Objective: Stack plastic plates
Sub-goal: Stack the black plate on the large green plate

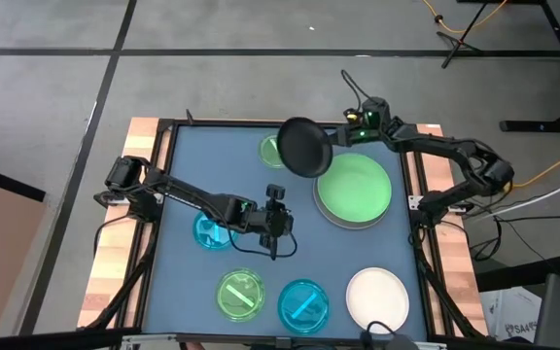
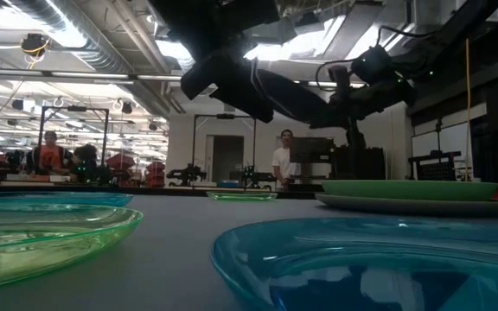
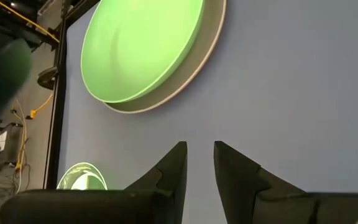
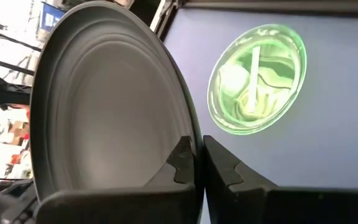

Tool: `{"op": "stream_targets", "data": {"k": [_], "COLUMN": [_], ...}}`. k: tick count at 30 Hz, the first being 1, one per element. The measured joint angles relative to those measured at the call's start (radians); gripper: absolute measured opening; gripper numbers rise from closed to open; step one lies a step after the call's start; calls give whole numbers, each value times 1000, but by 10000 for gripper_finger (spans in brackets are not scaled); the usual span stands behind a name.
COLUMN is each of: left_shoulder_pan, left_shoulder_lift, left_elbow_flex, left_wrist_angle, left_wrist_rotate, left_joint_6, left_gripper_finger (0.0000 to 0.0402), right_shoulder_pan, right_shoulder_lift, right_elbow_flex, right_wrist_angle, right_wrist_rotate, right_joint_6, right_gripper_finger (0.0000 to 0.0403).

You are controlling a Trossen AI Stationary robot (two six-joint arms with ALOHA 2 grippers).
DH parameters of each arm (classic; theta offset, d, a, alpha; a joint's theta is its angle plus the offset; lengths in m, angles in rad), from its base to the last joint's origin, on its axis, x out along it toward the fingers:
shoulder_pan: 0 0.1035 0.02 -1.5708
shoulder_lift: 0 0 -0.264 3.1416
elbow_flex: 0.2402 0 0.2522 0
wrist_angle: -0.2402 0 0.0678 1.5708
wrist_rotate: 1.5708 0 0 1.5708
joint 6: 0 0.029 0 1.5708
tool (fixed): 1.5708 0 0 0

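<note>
while a blue-grey mat (image 1: 290,243) is covering the wood-edged table (image 1: 120,262) on a grey floor, the low view is showing a lit workshop behind, with people standing far off.

the left arm is reaching rightward across the middle of the mat, its left gripper (image 1: 278,222) hanging with fingers (image 3: 169,171) a narrow gap apart and holding nothing. the right arm is bending in from the right edge toward the far side, its right gripper (image 1: 336,137) pinching the rim of the black plate (image 1: 304,147), which is being held tilted above the mat.

going left to right, plates are lying thus: one translucent blue plate (image 1: 212,231), two translucent green plates (image 1: 240,295), another translucent blue plate, one large light green plate (image 1: 355,189) sitting on one grey plate (image 3: 185,81), and one white plate (image 1: 376,297) at near right.
</note>
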Motion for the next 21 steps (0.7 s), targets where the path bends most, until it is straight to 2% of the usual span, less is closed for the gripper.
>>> {"op": "stream_targets", "data": {"k": [7, 16, 21], "left_shoulder_pan": [0, 20, 38], "left_shoulder_lift": [0, 0, 0], "left_elbow_flex": [0, 0, 0], "left_wrist_angle": [0, 0, 0], "left_wrist_rotate": [0, 0, 0], "left_joint_6": [-2, -27, -28], "left_gripper_finger": [73, 73, 73], "right_shoulder_pan": [-63, -159, -167], "right_shoulder_lift": [-125, -334, -408], "right_elbow_flex": [0, 0, 0], "right_wrist_angle": [-111, -446, -659], "right_wrist_rotate": [-9, -5, 46], "right_joint_6": [-79, -256, -379], "right_gripper_finger": [0, 0, 0]}}
